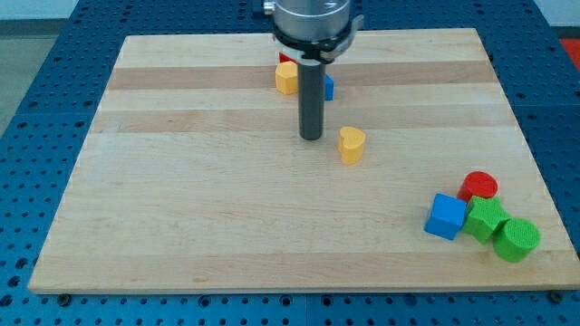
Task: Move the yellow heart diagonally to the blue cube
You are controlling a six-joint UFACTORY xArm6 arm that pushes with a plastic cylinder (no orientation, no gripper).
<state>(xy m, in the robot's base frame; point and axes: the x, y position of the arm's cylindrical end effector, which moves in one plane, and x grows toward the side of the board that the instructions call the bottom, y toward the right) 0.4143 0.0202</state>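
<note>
We see the board (pixel 181 226) with our rod (pixel 312 100) upright near its middle; it has no jaws. My tip (pixel 312 138) stands just left of the yellow heart (pixel 352 144), apart from it. The blue cube (pixel 446 216) sits well away at lower right, touching a green block (pixel 486 218).

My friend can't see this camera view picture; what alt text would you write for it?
A dark rod hangs over a pale wooden board, my tip just left of a yellow heart near the centre. At lower right cluster a blue cube, a red cylinder and two green blocks. Behind the rod, at the top, sit another yellow block and partly hidden blue and red blocks.
</note>
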